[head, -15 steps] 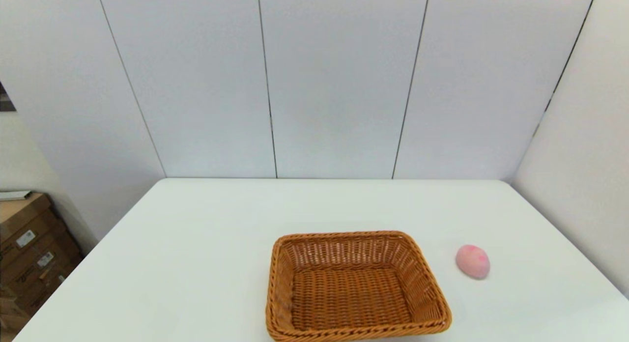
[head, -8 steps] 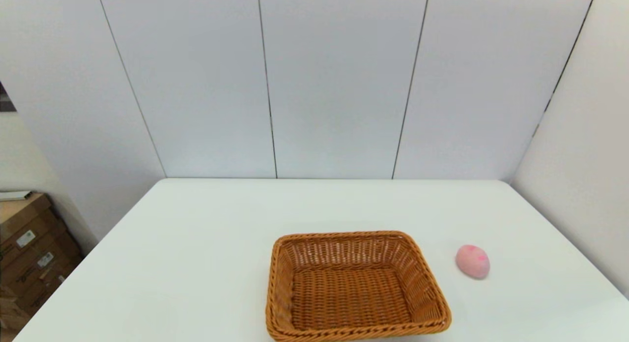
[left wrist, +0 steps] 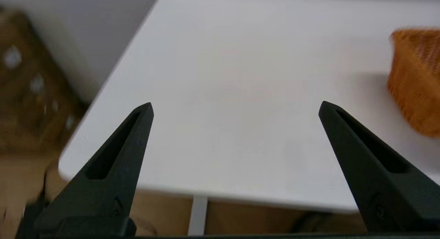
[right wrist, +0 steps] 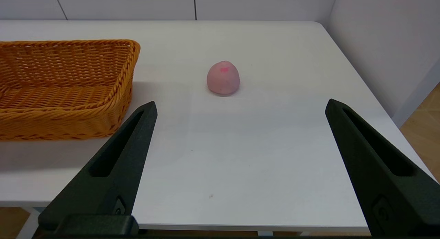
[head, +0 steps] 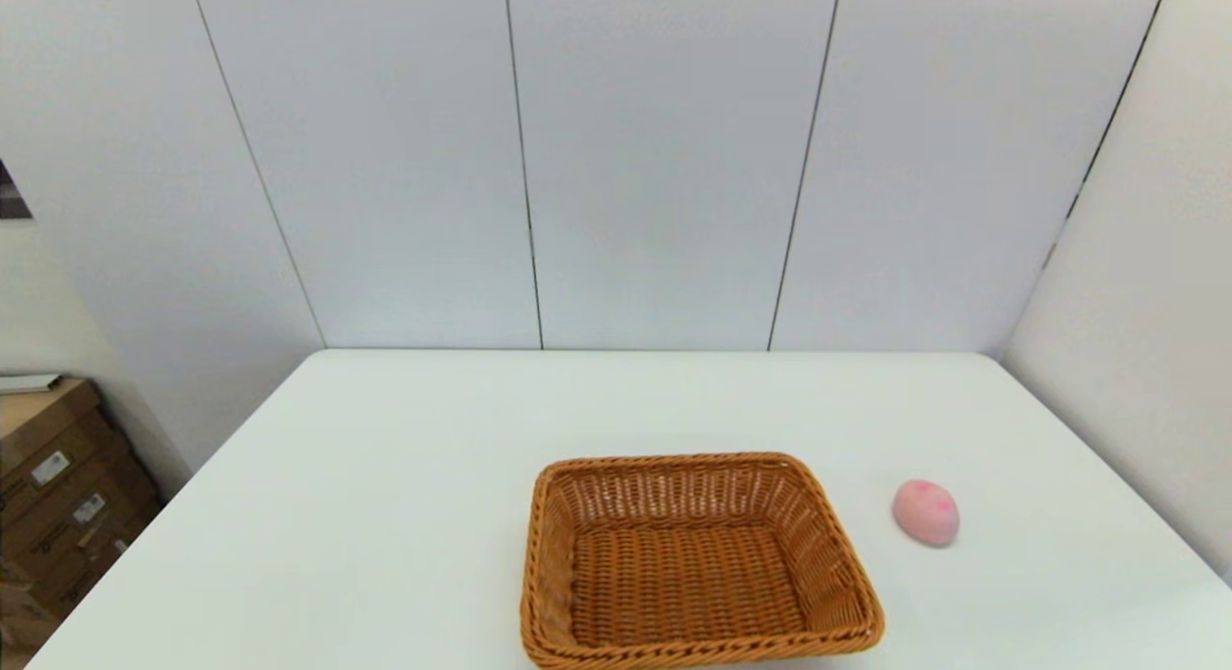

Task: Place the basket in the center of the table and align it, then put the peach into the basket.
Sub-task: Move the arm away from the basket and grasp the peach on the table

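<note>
The white table (head: 404, 516) is being left bare around the wicker basket (head: 693, 564), which is sitting ahead-left of the right gripper (right wrist: 240, 106). The peach (right wrist: 223, 78) is lying straight ahead of it. The left gripper (left wrist: 235, 106) is being held at the table's near edge. Both grippers are spread wide, holding nothing.

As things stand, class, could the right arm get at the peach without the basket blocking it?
Probably yes. The right end effector is open, and the peach lies ahead of it on bare table. The basket stands off to one side, apart from the peach.
</note>
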Controlling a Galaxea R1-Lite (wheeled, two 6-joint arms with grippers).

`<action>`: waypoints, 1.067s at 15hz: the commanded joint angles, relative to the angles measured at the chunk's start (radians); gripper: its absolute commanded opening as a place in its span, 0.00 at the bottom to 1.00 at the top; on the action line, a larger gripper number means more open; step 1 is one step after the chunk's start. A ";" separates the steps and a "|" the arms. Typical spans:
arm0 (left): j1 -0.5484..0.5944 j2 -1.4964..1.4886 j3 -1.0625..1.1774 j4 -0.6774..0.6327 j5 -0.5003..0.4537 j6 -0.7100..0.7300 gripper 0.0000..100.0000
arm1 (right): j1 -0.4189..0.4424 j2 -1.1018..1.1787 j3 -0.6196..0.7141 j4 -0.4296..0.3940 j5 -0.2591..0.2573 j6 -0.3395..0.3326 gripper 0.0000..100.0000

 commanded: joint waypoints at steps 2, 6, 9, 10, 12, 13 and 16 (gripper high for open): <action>-0.001 -0.126 0.054 -0.037 -0.047 0.030 1.00 | -0.001 0.000 0.000 0.001 -0.001 -0.001 1.00; -0.001 -0.126 0.054 -0.038 -0.041 -0.022 1.00 | -0.009 0.221 -0.283 0.175 -0.012 -0.001 1.00; -0.001 -0.126 0.054 -0.038 -0.040 -0.023 1.00 | -0.024 0.641 -0.508 0.212 -0.013 -0.001 1.00; -0.001 -0.126 0.054 -0.038 -0.040 -0.023 1.00 | -0.024 0.767 -0.556 0.212 -0.013 0.000 1.00; -0.001 -0.126 0.054 -0.038 -0.040 -0.022 1.00 | -0.023 0.981 -0.591 0.201 -0.012 0.000 1.00; -0.001 -0.126 0.054 -0.038 -0.040 -0.022 1.00 | -0.004 1.103 -0.591 0.192 -0.007 0.009 1.00; -0.001 -0.126 0.054 -0.038 -0.040 -0.023 1.00 | 0.055 1.359 -0.576 0.068 -0.009 0.077 1.00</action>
